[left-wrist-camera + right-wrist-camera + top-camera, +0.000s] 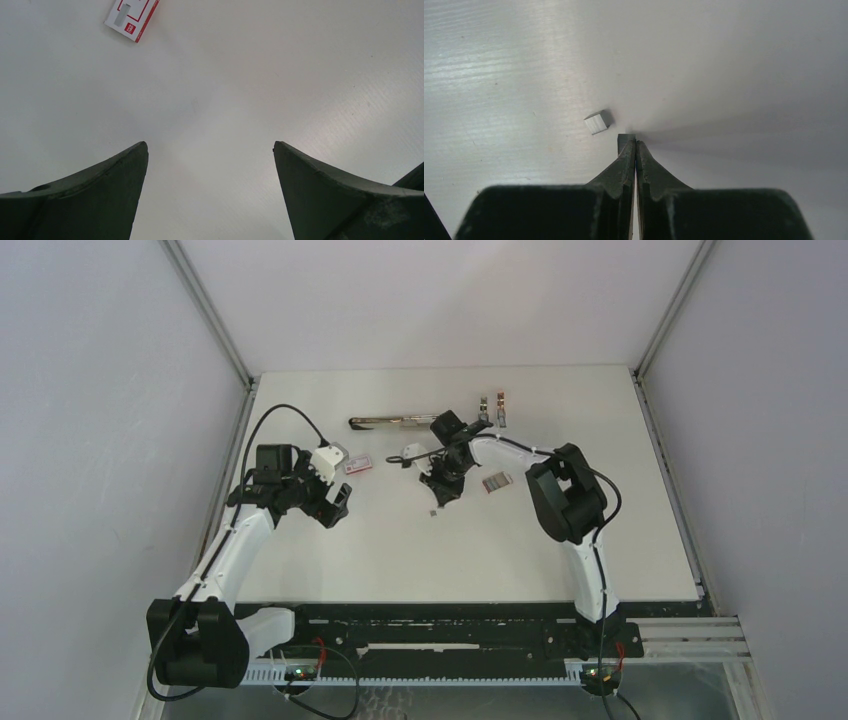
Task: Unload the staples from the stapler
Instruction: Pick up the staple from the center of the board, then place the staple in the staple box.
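Observation:
The stapler (395, 422) lies opened out flat, long and silver, at the back of the table. An open box of staples (495, 481) rests to the right of my right gripper (441, 496). A tiny staple piece (432, 511) lies just by its tips. In the right wrist view the right gripper (635, 142) is shut, tips down at the table. A small pale staple block (597, 122) sits just left of it. A small dark grey piece (624, 139) sits against the left fingertip, and I cannot tell if it is pinched. My left gripper (210, 145) hangs open over bare table (337, 505).
A small pink-and-white box (357, 464) lies between the two grippers, showing at the top left of the left wrist view (132, 15). Two small metal items (493, 410) stand at the back, right of the stapler. White walls enclose the table on three sides.

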You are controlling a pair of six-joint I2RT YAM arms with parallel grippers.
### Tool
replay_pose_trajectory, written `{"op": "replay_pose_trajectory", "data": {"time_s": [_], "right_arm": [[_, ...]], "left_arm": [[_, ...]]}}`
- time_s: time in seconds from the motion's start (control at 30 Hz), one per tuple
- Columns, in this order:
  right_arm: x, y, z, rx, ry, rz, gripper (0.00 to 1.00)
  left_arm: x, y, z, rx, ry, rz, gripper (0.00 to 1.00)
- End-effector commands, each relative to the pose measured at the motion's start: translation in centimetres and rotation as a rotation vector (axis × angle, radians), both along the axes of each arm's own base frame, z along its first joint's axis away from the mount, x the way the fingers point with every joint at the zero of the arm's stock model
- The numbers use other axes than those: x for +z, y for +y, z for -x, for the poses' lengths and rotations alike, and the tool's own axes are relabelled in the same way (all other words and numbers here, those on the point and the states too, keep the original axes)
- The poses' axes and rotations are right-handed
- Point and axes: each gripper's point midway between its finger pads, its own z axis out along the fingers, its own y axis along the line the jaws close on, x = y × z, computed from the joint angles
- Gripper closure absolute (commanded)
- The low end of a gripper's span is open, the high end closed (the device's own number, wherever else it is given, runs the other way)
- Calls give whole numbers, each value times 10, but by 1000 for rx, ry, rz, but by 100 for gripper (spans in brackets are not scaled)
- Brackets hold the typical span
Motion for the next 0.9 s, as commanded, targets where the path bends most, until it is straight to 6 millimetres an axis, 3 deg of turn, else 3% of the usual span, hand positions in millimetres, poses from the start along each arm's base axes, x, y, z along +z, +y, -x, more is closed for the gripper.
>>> {"op": "replay_pose_trajectory", "data": {"time_s": [0.0, 0.2, 0.33, 0.57, 0.87], "right_arm": [[46, -2, -38, -193, -87, -78, 100], [73, -48, -73, -454, -199, -57, 100], [82, -80, -81, -587, -256, -25, 100], [65, -131, -82, -792, -276, 79, 100], [41, -149, -86, -869, -250, 120, 100]], "left_arm": [[5, 1, -3, -7, -20, 2, 0], [5, 0, -3, -10, -17, 8, 0], [6, -1, -2, -14, -20, 12, 0], [8, -1, -2, -12, -21, 17, 0], [9, 0, -2, -10, -28, 13, 0]]}}
